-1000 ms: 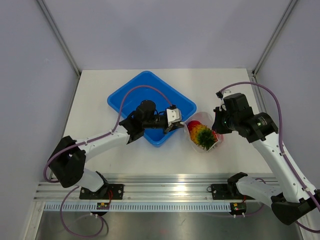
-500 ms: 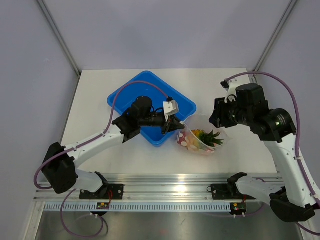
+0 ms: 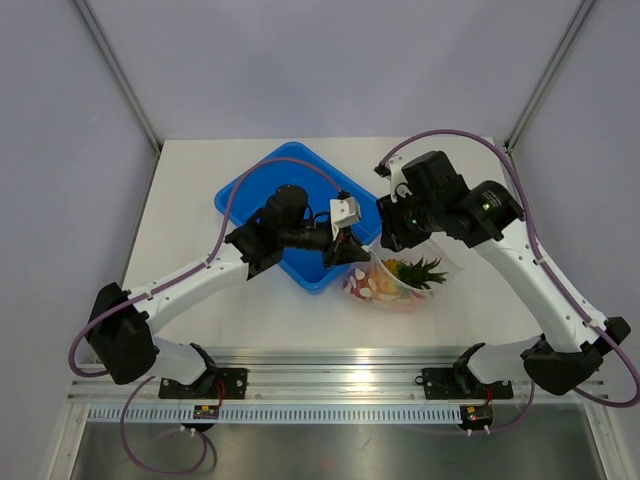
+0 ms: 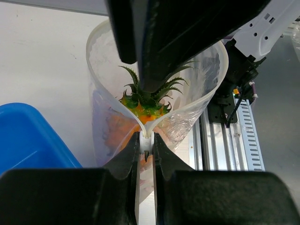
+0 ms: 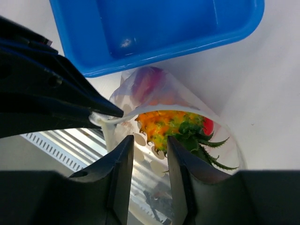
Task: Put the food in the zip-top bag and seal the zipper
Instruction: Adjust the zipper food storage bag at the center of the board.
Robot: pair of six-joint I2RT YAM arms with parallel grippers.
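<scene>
Orange pineapple [image 5: 160,123] with green crown, red fruit [image 5: 209,125], clear bag [image 4: 101,70], blue tray [image 3: 260,185], white table [image 3: 190,200]

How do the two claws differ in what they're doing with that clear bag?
The left gripper is shut, pinching the zip-top bag at one end of its mouth; the right gripper is open and holds nothing. The left gripper reaches in across the blue tray; the right gripper hangs above the bag's mouth, looking down at the pineapple. Both have two black fingers.

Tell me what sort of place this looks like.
Likely a robotics lab test cell: a bare white table, a slotted aluminium mounting rail, and an orange toy pineapple in a clear plastic zip-top bag.
</scene>
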